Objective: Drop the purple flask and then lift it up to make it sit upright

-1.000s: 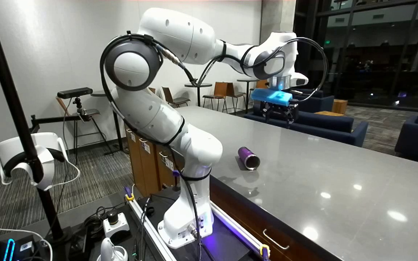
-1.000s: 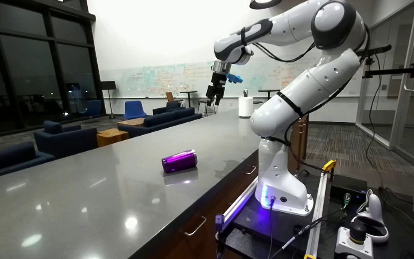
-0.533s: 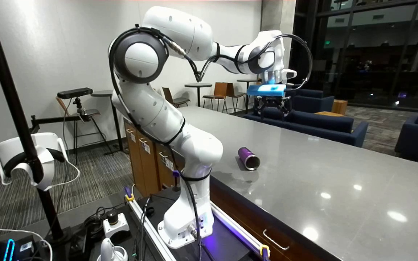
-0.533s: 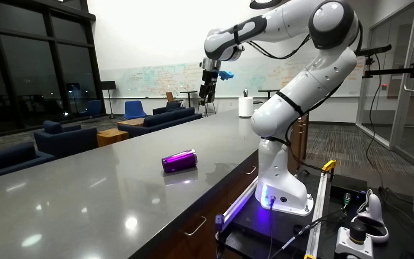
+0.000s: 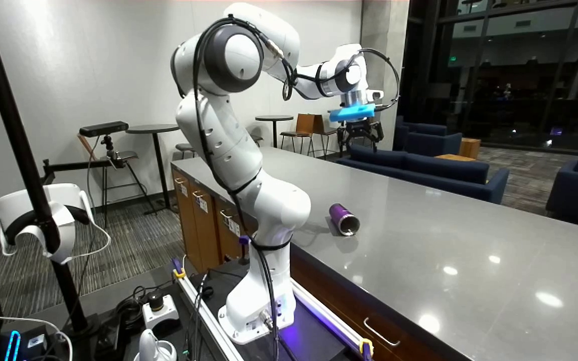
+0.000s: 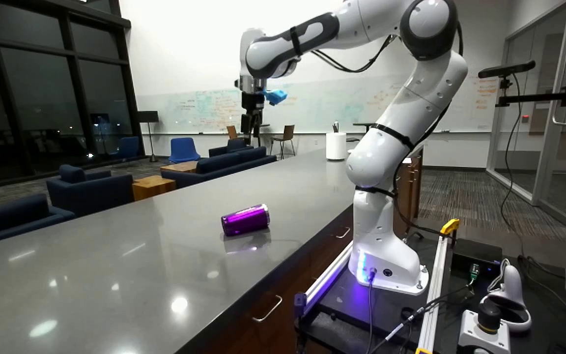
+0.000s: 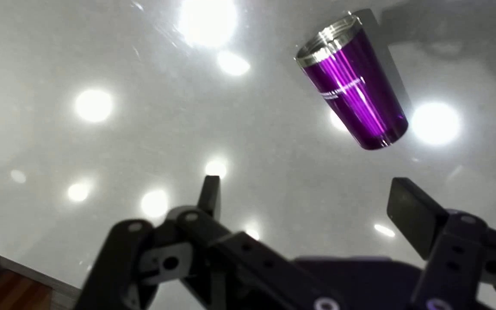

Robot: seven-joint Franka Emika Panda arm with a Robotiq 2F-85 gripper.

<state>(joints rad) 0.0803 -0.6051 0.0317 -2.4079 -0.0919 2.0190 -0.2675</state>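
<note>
Nearest in the wrist view, the fingers of the black, jointed metal gripper [image 7: 308, 201] are held wide apart, and the glossy grey surface [image 7: 256, 129] is seen between them. Past the fingertips, on that surface, a tapered, shiny purple flask [image 7: 354, 86] with a silvery metal rim is shown lying on its side — its open mouth turned away from the gripper, its narrower base turned toward it. Across its side a pale line of lettering is carried, too blurred to be read, and beside it a dark shadow is cast.

In an exterior view, the foreground is taken up by a white box [image 6: 478, 337] topped with a black knob [image 6: 489, 315] and by a white plastic controller [image 6: 513, 282]. Behind these, a white-and-grey robot arm [image 6: 381, 162] is mounted on a black platform [image 6: 337, 298], which is lit violet near the arm's base. In both exterior views the gripper is held in the air, pointed down and well apart from the flask. Farther along the surface, a white cylinder [image 6: 335, 146] is stood upright. Beyond the surface's far edge, a navy upholstered sofa [image 6: 236, 160] and a blocky wooden table [image 6: 153, 189] are placed — and, at the back, a white board [image 6: 214, 110] is marked with coloured writing.
</note>
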